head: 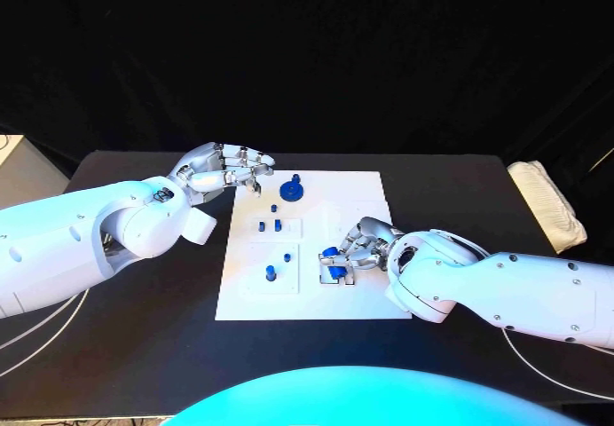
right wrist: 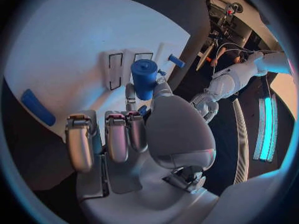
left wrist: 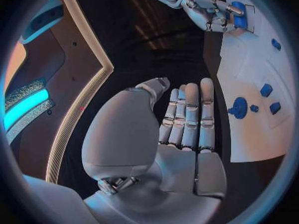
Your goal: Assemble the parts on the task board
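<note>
The white task board (head: 339, 200) lies in the middle of the black table. My right hand (head: 362, 247) hovers low over the board's near right part and pinches a short blue cylinder (right wrist: 144, 77) between thumb and finger, above the rectangular sockets (right wrist: 115, 69). The same hand (left wrist: 212, 10) and its blue piece (left wrist: 238, 15) show in the left wrist view. My left hand (head: 231, 169) hangs at the board's far left corner, fingers (left wrist: 190, 114) stretched out and holding nothing. A round blue part (head: 292, 189) stands beside it, and small blue pegs (head: 268, 226) stand lower down the board.
A blue peg (right wrist: 176, 61) and a long blue piece (right wrist: 37, 107) lie on the board near my right hand. A pale folded cloth (head: 547, 204) lies at the table's right edge. A light box (head: 13, 164) stands off the table's left side.
</note>
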Motion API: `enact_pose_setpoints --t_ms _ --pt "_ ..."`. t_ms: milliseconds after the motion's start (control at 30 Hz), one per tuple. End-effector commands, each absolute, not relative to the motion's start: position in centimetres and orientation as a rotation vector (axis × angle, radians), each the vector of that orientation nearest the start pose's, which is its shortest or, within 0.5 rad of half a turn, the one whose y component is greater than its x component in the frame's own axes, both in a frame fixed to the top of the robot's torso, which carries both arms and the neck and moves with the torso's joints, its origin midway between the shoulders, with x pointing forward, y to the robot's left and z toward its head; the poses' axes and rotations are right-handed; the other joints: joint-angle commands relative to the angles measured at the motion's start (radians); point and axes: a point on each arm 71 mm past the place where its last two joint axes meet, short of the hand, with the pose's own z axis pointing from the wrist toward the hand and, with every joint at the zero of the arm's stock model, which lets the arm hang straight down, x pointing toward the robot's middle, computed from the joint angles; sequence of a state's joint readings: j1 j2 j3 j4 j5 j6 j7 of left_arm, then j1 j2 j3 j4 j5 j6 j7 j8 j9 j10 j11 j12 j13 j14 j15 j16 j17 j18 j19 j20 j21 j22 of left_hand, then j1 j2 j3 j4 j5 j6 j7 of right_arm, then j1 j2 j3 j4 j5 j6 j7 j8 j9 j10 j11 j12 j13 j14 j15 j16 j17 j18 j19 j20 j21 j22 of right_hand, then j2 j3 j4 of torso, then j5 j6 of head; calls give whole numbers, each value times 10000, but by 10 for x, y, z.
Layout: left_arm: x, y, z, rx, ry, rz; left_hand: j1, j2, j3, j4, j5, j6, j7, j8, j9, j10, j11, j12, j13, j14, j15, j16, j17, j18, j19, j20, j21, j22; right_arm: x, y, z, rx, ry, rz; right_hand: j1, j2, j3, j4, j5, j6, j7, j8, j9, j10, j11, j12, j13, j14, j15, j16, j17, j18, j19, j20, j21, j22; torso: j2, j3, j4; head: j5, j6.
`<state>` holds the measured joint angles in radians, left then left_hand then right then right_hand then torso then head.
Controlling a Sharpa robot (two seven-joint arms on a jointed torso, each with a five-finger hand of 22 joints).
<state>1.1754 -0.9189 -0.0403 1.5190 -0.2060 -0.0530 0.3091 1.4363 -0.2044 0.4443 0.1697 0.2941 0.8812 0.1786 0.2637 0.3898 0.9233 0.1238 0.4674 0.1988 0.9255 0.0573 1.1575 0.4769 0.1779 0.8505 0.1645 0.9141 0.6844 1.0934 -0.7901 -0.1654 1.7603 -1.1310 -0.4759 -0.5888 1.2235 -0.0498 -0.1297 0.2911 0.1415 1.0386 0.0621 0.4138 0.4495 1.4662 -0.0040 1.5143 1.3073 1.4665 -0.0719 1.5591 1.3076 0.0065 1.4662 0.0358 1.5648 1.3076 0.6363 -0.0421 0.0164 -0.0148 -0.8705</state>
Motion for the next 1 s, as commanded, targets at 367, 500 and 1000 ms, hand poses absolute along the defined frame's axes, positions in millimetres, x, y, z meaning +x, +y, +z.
enact_pose_setpoints --t_ms 367,500,1000 --pt "475 229 -192 -9010 16900 -16126 42 -44 -46 17 -7 39 6 28 -11 -70 30 -41 -11 -17 59 -47 10 54 55 -19 -57 -17 392 -140 -271 3223 21092 5549 -127 1 -56 8 28 44 -1 16 -20 673 -80 32 2058 970 -43 14 2312 -62 1043 -81 43 2628 -3 0 -8 46 -21" --pt "475 229 -192 -9012 16905 -16122 39 -45 -54 29 -7 32 12 25 -14 -77 33 -41 -13 -21 61 -50 11 54 57 -18 -65 -21 392 -140 -271 3213 21111 5531 -127 3 -54 8 29 43 -1 16 -20 672 -80 30 2056 969 -43 13 2311 -62 1042 -81 42 2627 0 5 -16 41 -19" --pt "475 230 -192 -9037 16905 -16071 36 -40 -61 45 -6 19 18 19 -19 -87 37 -42 -16 -23 64 -53 13 53 59 -16 -74 -27 394 -140 -270 3315 20730 5484 -1879 -550 -379 60 93 -234 105 -36 -109 321 15 -551 1603 950 32 -26 2238 -16 995 -19 -197 2565 5 6 -11 13 6"
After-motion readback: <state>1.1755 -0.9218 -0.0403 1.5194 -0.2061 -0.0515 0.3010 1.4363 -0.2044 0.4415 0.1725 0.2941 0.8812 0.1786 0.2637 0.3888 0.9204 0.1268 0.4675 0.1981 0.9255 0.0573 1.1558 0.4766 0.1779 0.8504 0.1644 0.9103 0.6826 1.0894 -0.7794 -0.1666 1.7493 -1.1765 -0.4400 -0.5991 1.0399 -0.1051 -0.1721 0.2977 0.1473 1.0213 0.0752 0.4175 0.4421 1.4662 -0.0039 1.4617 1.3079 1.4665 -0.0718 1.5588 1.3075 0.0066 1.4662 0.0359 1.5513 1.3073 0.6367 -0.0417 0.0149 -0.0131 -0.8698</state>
